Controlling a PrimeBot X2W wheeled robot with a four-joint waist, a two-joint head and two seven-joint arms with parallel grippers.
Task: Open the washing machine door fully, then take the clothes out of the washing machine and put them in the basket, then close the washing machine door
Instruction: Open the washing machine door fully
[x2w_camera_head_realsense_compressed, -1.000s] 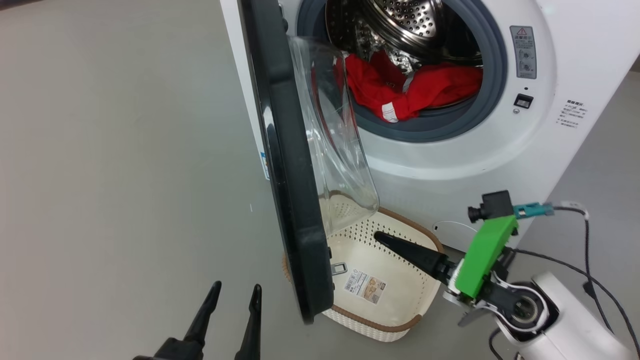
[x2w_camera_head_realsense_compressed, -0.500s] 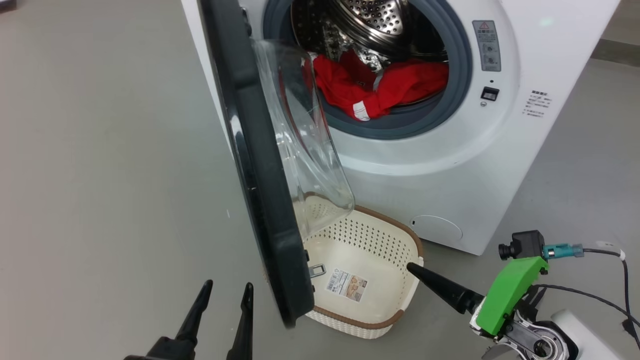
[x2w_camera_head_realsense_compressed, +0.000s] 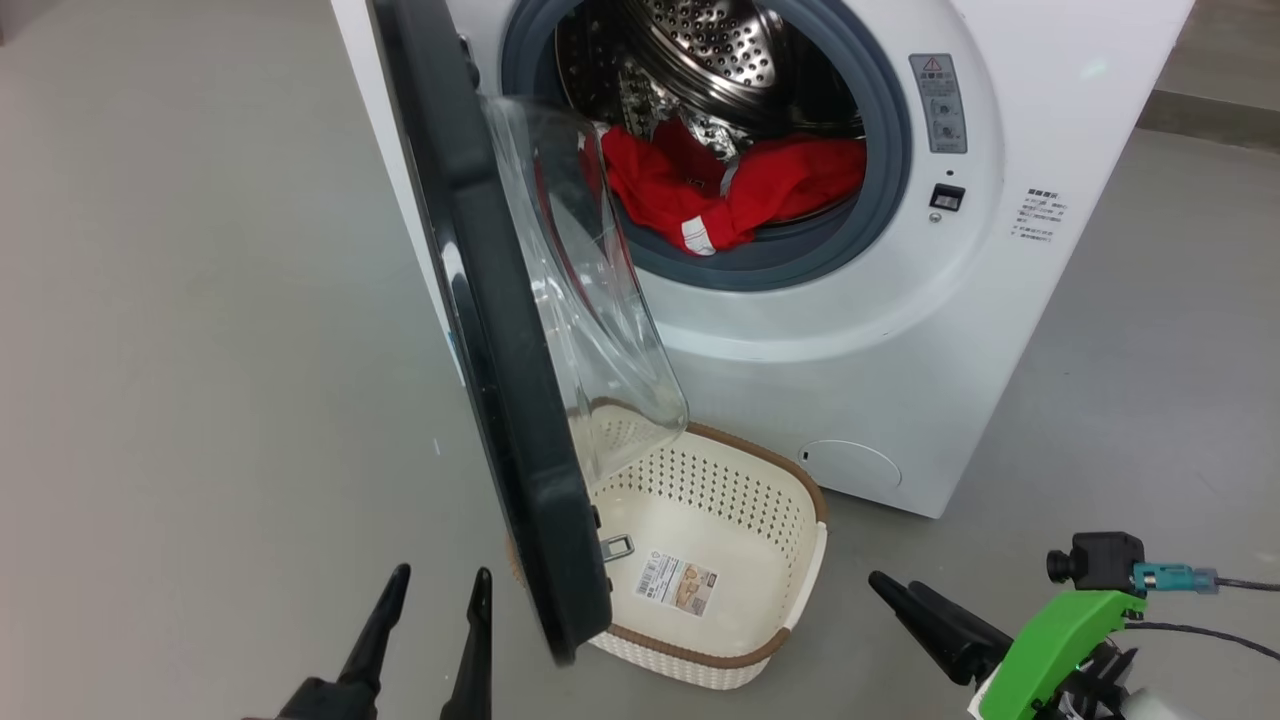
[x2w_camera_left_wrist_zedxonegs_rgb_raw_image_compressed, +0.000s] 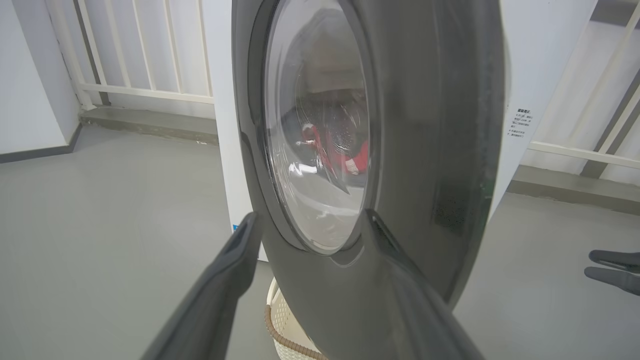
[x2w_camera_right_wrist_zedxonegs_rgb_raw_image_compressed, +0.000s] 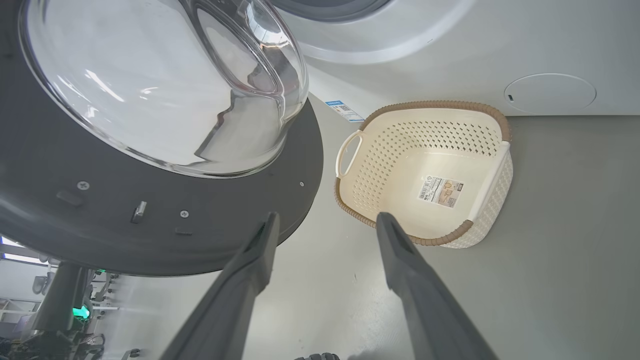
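Note:
The washing machine (x2w_camera_head_realsense_compressed: 900, 380) stands with its door (x2w_camera_head_realsense_compressed: 500, 330) swung out edge-on towards me. Red clothes (x2w_camera_head_realsense_compressed: 740, 185) lie at the front of the steel drum. The cream basket (x2w_camera_head_realsense_compressed: 700, 480) sits on the floor under the door, holding nothing but its paper label. My left gripper (x2w_camera_head_realsense_compressed: 435, 590) is open, left of the door's lower edge, touching nothing. In the left wrist view the left gripper (x2w_camera_left_wrist_zedxonegs_rgb_raw_image_compressed: 310, 225) faces the door's outer face (x2w_camera_left_wrist_zedxonegs_rgb_raw_image_compressed: 435, 125). My right gripper (x2w_camera_head_realsense_compressed: 893, 585) is open over the floor, right of the basket. In the right wrist view the right gripper (x2w_camera_right_wrist_zedxonegs_rgb_raw_image_compressed: 325, 220) points between the door's inner side (x2w_camera_right_wrist_zedxonegs_rgb_raw_image_compressed: 225, 200) and the basket (x2w_camera_right_wrist_zedxonegs_rgb_raw_image_compressed: 380, 170).
Grey floor (x2w_camera_head_realsense_compressed: 200, 350) spreads to the left of the machine and to its right. A white railing (x2w_camera_left_wrist_zedxonegs_rgb_raw_image_compressed: 140, 95) and a wall run behind the machine. Cables (x2w_camera_head_realsense_compressed: 1210, 632) trail from my right wrist at the lower right.
The head camera has shifted, so the machine sits further left in the picture. My right gripper has drawn back from over the basket to the floor on its right. The left gripper keeps its place.

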